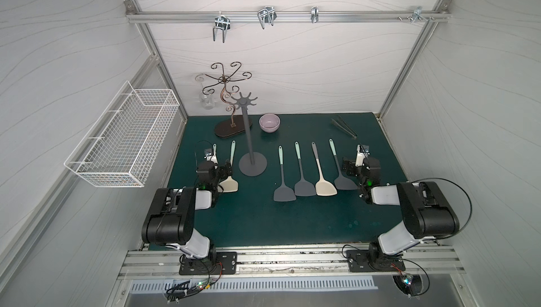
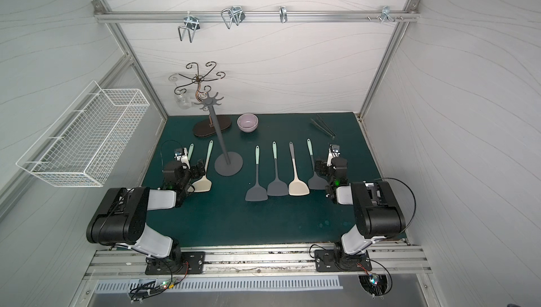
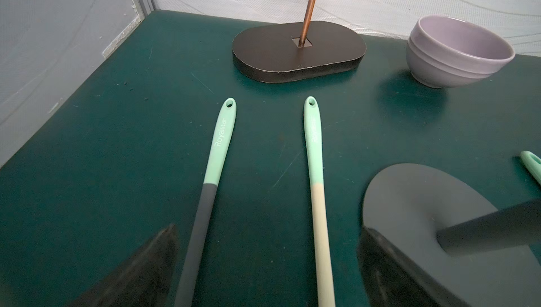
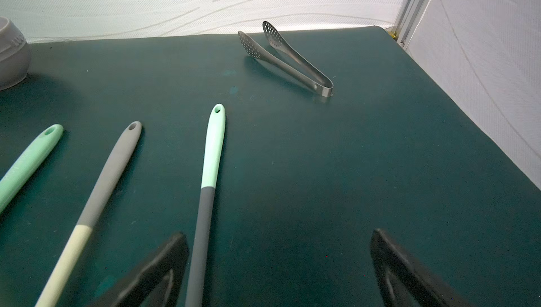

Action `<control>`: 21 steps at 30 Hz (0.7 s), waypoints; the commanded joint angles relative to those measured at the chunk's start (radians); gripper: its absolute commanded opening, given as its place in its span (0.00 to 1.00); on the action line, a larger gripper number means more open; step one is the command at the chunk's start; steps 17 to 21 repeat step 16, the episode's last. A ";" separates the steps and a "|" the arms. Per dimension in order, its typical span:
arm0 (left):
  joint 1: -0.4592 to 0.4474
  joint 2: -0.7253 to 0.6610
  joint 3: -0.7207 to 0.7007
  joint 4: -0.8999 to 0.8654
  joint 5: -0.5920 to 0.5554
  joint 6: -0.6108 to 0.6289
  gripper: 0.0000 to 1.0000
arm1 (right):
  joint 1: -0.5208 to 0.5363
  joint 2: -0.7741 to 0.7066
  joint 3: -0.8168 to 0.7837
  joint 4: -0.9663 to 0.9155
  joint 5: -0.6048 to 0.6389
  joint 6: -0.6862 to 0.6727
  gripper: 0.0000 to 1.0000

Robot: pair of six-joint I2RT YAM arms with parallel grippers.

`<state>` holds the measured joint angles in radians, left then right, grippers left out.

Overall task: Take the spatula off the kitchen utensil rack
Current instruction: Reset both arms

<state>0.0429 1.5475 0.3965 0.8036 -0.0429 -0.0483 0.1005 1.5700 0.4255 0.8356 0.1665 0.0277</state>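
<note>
Toward the back-left of the green worktop [image 1: 263, 223], the kitchen utensil rack [image 1: 257, 169] is standing upright on its round base, its thin dark-grey pole rising to a star of short prongs. Six spatulas are lying flat on the worktop, heads toward the robot, grips toward the back wall.

Left of the rack base:
- spatula 1 [image 3: 219, 150], grey with a mint grip, is lying mostly hidden under the left arm in both top views.
- spatula 2 [image 1: 229, 185], cream with a mint grip, is lying just beside the base.

Right of the base, lying close together in a row:
- spatula 3 [image 1: 284, 194], grey with a mint grip
- spatula 4 [image 1: 304, 188], grey with a mint grip
- spatula 5 [image 1: 325, 187], cream head with a grey grip
- spatula 6 [image 1: 344, 182], grey with a mint grip

The left hand [image 3: 268, 229] is hanging low over spatulas 1 and 2, fingers spread wide apart and gripping nothing. Both shafts are running between the fingers in the left wrist view.

The right hand [image 4: 279, 232] is sitting low at the right end of the row, fingers likewise wide apart and clamping nothing. Spatula 6's shaft is passing just inside one finger.

Behind the rack, a brown curly-wire stand [image 1: 225, 129] is standing on an oval dark base, with a clear glass [image 1: 206, 102] hanging from one curl. A lilac bowl [image 1: 269, 128] is sitting right of that stand. Metal tongs [image 1: 345, 129] are lying at the back-right. A white wire basket [image 1: 111, 175] is hanging on the left wall.
</note>
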 commanded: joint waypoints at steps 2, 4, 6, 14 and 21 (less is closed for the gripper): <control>-0.006 0.003 0.031 0.019 -0.015 0.017 0.99 | 0.000 0.005 0.000 -0.004 -0.004 -0.006 0.99; -0.006 0.003 0.030 0.020 -0.015 0.017 0.99 | 0.001 0.005 0.001 -0.005 -0.005 -0.006 0.99; -0.006 0.003 0.030 0.019 -0.015 0.016 0.99 | 0.001 0.005 0.001 -0.005 -0.005 -0.007 0.99; -0.006 0.003 0.030 0.019 -0.015 0.017 0.99 | 0.007 0.009 0.003 -0.003 0.000 -0.011 0.99; -0.006 0.003 0.027 0.019 -0.015 0.017 0.99 | 0.005 0.006 0.004 -0.005 -0.001 -0.011 0.99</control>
